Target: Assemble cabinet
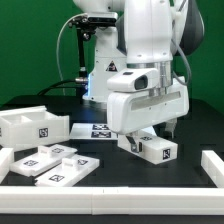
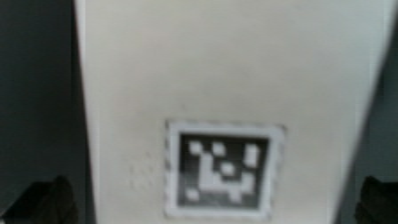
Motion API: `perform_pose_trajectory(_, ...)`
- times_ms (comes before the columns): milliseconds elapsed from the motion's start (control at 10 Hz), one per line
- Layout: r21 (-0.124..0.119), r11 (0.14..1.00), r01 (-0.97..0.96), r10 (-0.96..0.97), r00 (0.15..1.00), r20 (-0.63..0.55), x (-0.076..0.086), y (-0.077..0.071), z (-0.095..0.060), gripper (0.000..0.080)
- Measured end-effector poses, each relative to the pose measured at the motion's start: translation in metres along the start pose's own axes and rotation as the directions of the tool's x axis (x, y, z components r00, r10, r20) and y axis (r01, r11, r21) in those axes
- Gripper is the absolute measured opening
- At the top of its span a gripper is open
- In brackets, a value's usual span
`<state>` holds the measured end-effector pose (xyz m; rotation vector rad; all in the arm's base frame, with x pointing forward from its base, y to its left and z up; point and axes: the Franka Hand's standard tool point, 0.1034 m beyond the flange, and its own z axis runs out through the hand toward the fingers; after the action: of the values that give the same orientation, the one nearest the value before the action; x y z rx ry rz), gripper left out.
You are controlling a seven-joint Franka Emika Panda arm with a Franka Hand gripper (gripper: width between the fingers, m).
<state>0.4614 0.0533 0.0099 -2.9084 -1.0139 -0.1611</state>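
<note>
- The gripper [image 1: 148,138] is low over a small white piece [image 1: 150,149] of the cabinet. This piece lies on the worktop [image 1: 190,152] right of centre, in the middle depth of the scene.
- In the wrist view the piece fills the frame lengthwise, and its tag [image 2: 222,166] faces up at the camera.
- A dark finger [image 2: 43,200] sits at one long edge of the piece and a second at the other, so the jaws straddle its narrow width. That is probably the only span they can close across.
- The fingers are not pressing the piece, only flanking it. A gap is clear, and no lift shows.
- The piece looks slightly skewed on the worktop, and the wrist seems turned to match its long axis.
- The big cabinet body [image 1: 28,126] stands at the far left, well apart from the gripper.
- Two flat panels [image 1: 52,163] lie near left, tags up and untouched.
- The marker board [image 1: 92,128] lies flat between the body and the gripper.
- Judged from this, assembly is at an early stage: the parts lie loose and separate, and this piece looks like the one being fetched.
</note>
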Motion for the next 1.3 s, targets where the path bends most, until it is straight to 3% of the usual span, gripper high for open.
perform_pose_trajectory(100,0.001,1.000,-0.001,0.001,1.000,0.001,0.001,0.000,-0.001,0.0797)
perform_pose_trajectory(300,0.001,1.000,-0.002,0.002,1.000,0.001,0.001,0.000,-0.001,0.0556)
perform_pose_trajectory(600,0.000,1.000,-0.001,0.001,1.000,0.001,0.000,0.001,-0.001,0.0557)
perform_pose_trajectory(1000,0.007,1.000,0.021,-0.021,0.999,0.037,-0.049,0.013,-0.010,0.0557)
perform_pose_trajectory(1300,-0.004,1.000,0.022,-0.021,0.999,0.029,-0.057,0.021,-0.007,0.0557)
